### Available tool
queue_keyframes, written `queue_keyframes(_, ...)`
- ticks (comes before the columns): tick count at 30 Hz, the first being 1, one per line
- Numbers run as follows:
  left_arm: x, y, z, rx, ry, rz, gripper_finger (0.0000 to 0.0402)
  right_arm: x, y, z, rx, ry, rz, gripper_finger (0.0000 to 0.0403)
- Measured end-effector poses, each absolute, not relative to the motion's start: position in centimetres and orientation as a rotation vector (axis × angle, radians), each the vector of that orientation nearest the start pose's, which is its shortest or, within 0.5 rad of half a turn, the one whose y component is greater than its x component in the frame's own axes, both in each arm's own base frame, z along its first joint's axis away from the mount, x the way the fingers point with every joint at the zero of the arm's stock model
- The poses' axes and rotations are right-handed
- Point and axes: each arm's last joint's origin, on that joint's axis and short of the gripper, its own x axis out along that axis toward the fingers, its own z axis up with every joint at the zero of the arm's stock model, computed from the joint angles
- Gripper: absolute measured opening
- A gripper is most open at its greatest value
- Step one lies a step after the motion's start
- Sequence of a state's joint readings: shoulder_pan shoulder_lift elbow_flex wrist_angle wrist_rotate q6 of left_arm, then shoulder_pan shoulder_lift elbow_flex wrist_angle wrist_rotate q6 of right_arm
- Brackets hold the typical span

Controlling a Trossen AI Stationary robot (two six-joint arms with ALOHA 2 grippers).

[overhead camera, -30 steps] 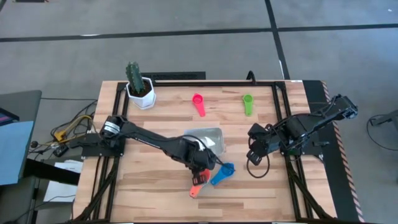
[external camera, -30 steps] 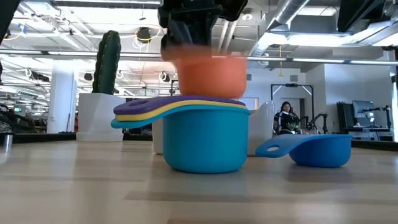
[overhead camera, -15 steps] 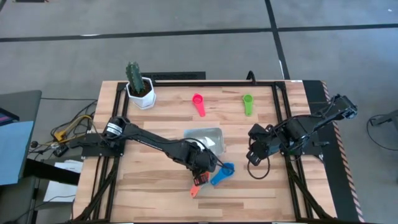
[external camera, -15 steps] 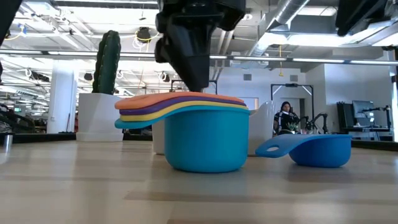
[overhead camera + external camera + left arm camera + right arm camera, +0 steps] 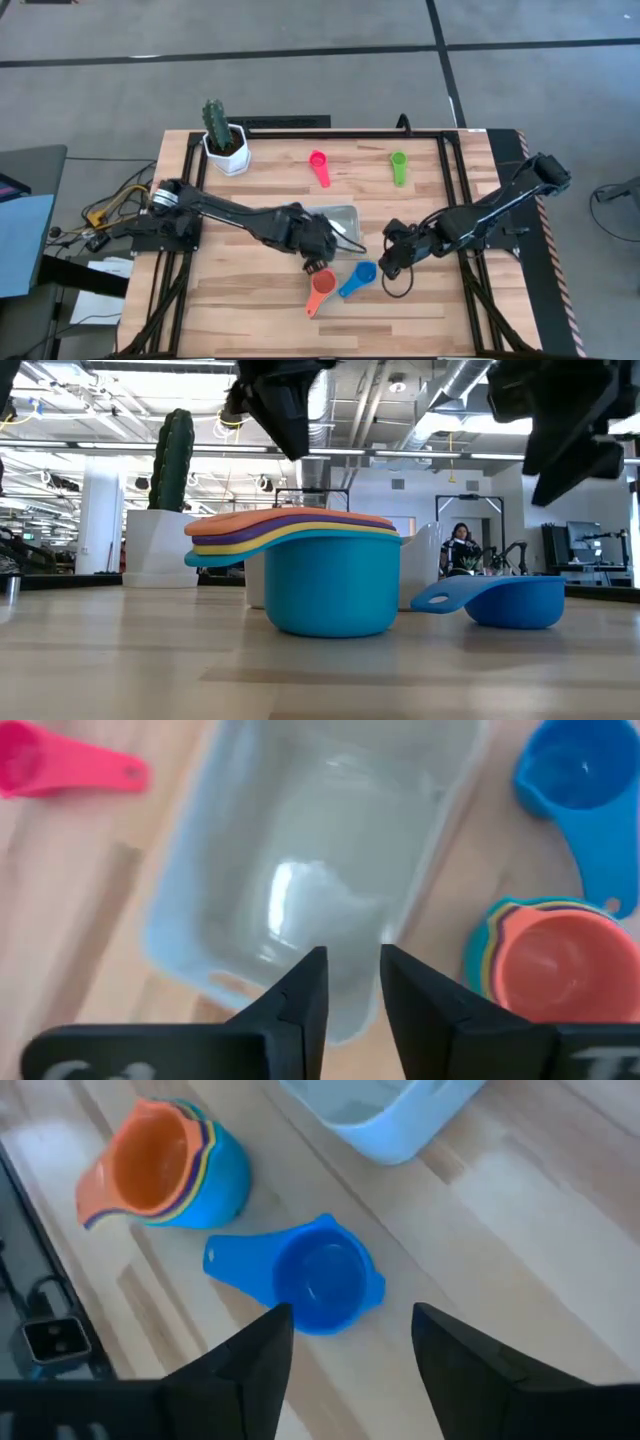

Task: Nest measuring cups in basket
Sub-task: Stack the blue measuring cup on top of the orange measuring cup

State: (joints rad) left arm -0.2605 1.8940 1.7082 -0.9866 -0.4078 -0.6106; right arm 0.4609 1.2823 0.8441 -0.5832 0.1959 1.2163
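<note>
A nested stack of measuring cups (image 5: 322, 284) stands on its base on the table, just near of the basket (image 5: 340, 218). The teal cup is outermost, then yellow and purple, with the orange cup (image 5: 550, 960) innermost. A blue cup (image 5: 310, 1280) lies upright beside the stack. A pink cup (image 5: 320, 166) and a green cup (image 5: 398, 166) lie toward the far edge. My left gripper (image 5: 352, 970) hovers over the basket's near rim, open by a narrow gap with nothing in it. My right gripper (image 5: 350, 1330) is open wide, just right of the blue cup.
A white pot with a cactus (image 5: 225, 140) stands at the far left corner. A black frame (image 5: 450, 180) runs along the table's sides and far edge. Bare wood lies near the front edge, on either side of the cups.
My left gripper has let the orange cup go into the stack, where it now sits nested. The gripper has then risen and drawn back toward the far edge, over the basket. My right gripper has moved toward the table's left, closer to the blue cup.
</note>
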Motion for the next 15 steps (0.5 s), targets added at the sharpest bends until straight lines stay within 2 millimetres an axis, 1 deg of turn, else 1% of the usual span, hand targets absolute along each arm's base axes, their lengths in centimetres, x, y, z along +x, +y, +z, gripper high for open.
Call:
queue_keyframes(2, 37.2, -8.4, 28.6, -0.174, 0.981, 0.465, 0.0071, 22.1, 10.2, 21.6, 0.758, 0.933, -0.331, 0.0227)
queue_keyframes(4, 36.2, -7.8, 28.6, -0.183, 0.96, 0.475, 0.0064, 22.6, 10.1, 20.8, 0.733, 0.908, -0.302, 0.0221)
queue_keyframes(8, 34.0, -7.2, 28.9, -0.231, 0.866, 0.474, 0.0056, 23.4, 9.9, 19.7, 0.592, 0.92, -0.26, 0.0215)
queue_keyframes(11, 32.2, -6.9, 28.8, -0.302, 0.8, 0.503, 0.0055, 24.3, 9.8, 18.6, 0.504, 0.947, -0.228, 0.0217)
queue_keyframes(15, 29.9, -6.9, 29.2, -0.331, 0.708, 0.547, 0.0055, 25.6, 9.6, 16.9, 0.432, 1.003, -0.193, 0.0219)
